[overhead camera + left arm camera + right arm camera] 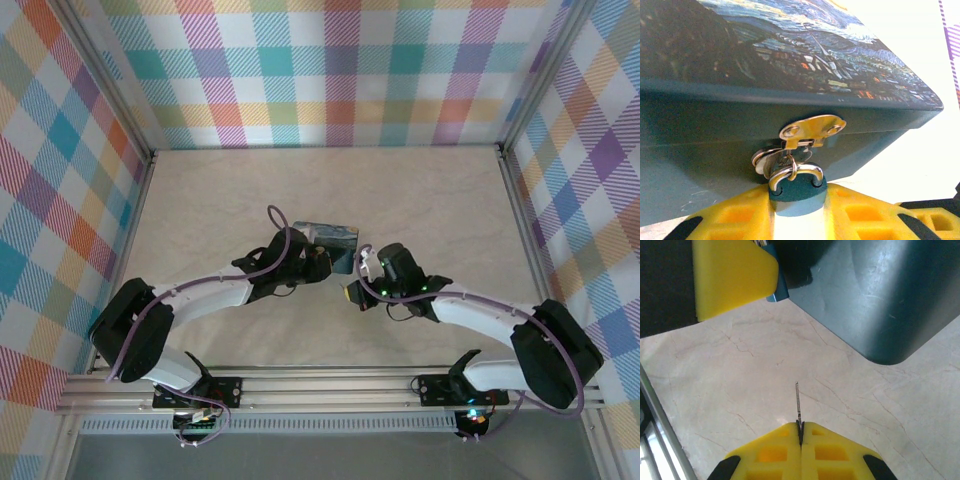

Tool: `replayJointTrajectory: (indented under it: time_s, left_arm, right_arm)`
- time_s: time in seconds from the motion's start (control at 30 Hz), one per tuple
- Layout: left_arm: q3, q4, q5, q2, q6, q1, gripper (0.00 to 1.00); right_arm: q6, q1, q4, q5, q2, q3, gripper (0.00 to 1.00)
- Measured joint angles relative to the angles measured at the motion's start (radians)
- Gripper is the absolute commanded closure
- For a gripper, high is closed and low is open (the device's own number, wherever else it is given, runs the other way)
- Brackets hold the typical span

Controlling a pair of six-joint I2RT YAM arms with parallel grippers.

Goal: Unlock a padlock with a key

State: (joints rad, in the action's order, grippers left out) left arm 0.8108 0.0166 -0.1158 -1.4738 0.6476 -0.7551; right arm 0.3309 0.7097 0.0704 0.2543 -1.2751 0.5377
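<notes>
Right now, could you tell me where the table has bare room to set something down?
The table is bare beyond the tin to the back wall, and beside both side walls. It is crowded at the tin's near edge, where the left gripper is closing on the padlock and the right gripper holds the key.

The whole tabletop (220, 200) was taken in from high above and behind the arm bases (195, 392), facing the far plaid wall (330, 70). The left wrist view was aimed along the left fingers (730, 217), very close to the padlock (799, 192) and the tin (715, 130). The right wrist view was pointed down past the right fingers (772, 452) and the key (798, 402) at bare tabletop nearby. The tin was shared by all three views.
</notes>
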Motion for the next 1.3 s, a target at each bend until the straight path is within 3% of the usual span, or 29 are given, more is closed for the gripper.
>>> replayJointTrajectory:
  time_s: [0.63, 1.3]
  left_arm:
    - [0.005, -0.019, -0.003, 0.013, 0.118, -0.001, 0.75]
    - [0.005, -0.019, -0.003, 0.017, 0.145, -0.001, 0.75]
  right_arm:
    - [-0.003, 0.067, 0.257, -0.112, -0.035, -0.046, 1.00]
    - [0.057, 0.070, 0.436, -0.142, -0.133, -0.067, 1.00]
